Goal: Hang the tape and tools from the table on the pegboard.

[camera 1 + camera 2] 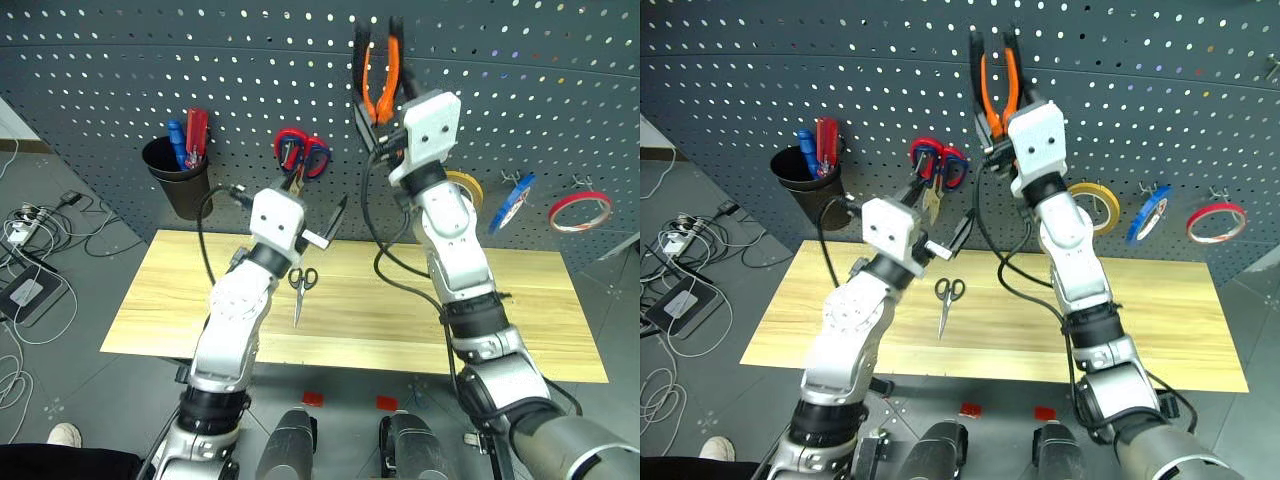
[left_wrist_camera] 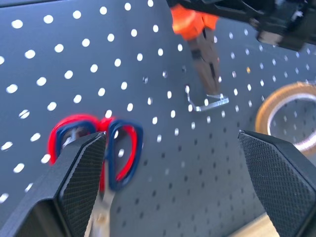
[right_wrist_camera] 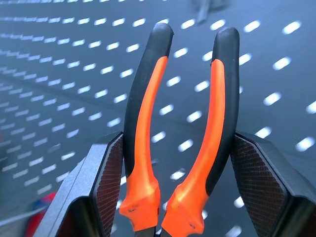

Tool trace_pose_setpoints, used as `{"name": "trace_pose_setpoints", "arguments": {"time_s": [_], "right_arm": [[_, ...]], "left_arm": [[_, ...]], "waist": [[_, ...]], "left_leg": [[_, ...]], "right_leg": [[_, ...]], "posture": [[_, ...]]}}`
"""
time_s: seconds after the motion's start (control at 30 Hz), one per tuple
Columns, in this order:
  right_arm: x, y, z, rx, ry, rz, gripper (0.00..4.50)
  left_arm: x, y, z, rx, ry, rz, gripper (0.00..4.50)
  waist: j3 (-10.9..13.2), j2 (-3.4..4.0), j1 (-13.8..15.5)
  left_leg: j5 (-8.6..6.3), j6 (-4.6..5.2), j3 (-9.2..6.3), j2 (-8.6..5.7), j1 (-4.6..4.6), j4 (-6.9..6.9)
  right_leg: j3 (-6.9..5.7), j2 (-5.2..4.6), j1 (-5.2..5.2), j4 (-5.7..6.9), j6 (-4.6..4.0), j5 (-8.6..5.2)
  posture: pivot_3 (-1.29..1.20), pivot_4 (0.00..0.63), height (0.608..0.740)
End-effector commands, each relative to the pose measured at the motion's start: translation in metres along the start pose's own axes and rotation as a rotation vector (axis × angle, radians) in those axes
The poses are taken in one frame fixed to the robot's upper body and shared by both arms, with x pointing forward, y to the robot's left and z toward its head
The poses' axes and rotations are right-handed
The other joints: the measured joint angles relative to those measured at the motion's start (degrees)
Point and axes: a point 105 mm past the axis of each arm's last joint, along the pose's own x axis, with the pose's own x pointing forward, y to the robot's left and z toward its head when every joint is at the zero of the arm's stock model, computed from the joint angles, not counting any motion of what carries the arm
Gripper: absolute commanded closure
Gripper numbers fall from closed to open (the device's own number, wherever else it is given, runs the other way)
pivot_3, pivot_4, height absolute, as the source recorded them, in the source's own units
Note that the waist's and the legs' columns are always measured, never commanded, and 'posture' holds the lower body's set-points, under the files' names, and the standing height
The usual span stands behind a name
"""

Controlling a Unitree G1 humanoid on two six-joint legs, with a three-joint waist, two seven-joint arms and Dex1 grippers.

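overhead, right end effector (image 3: 170,197) holds pliers (image 3: 177,133) handles-up.

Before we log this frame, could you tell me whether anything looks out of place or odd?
Nothing looks damaged or spilled. One task tool is not yet hung: the small scissors lie flat on the table. The right gripper holds the pliers up against the pegboard, handles upward.

Probably a workshop: tool-hung pegboard (image 1: 120,90), plank table (image 1: 150,310).
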Motion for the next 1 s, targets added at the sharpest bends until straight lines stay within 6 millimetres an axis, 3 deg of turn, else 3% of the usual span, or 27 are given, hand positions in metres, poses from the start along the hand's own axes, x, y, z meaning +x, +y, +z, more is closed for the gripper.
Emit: {"name": "trace_pose_setpoints", "arguments": {"time_s": [0.03, 0.37, 0.63, 0.83, 1.0], "right_arm": [[0.009, -0.018, 0.017, -0.042, -0.099, -0.090, 1.51], [0.000, -0.016, -0.007, -0.017, -0.039, -0.131, 1.51], [-0.005, -0.004, -0.019, 0.033, -0.001, -0.147, 1.51], [-0.017, 0.001, -0.047, 0.052, 0.087, -0.156, 1.51], [-0.015, -0.001, -0.050, 0.048, 0.093, -0.168, 1.51]], "left_arm": [[0.008, 0.000, 0.007, -0.005, -0.045, 0.006, 0.00], [0.025, -0.001, 0.003, -0.009, -0.047, -0.047, 0.00], [0.021, -0.005, 0.000, -0.005, -0.034, -0.069, 0.00], [0.013, -0.010, -0.002, 0.004, -0.019, -0.088, 0.00], [0.009, -0.010, -0.002, 0.002, -0.011, -0.093, 0.00]], "waist": [[0.00, 0.00, -0.24], [0.00, 0.01, -0.75], [0.01, 0.02, -0.73], [0.01, 0.02, -0.68], [0.00, 0.02, -0.60]], "left_leg": [[0.00, 0.00, 0.01, 0.01, 0.00, 0.00], [0.00, 0.00, 0.01, 0.05, 0.00, -0.03], [0.00, 0.00, 0.00, 0.05, 0.00, -0.02], [0.00, 0.00, -0.02, 0.05, 0.08, -0.02], [0.00, 0.00, -0.02, 0.04, 0.14, -0.01]], "right_leg": [[0.00, 0.00, -0.01, 0.01, 0.00, 0.00], [0.01, 0.05, -0.05, 0.05, 0.00, 0.00], [0.02, 0.05, -0.04, 0.07, 0.00, 0.00], [0.02, 0.05, 0.03, 0.07, 0.00, 0.00], [0.04, 0.05, 0.08, 0.10, 0.00, 0.00]], "posture": [[0.17, 0.154, 0.740], [0.18, 0.189, 0.740], [0.20, 0.202, 0.740], [0.21, 0.206, 0.740], [0.22, 0.205, 0.740]]}}
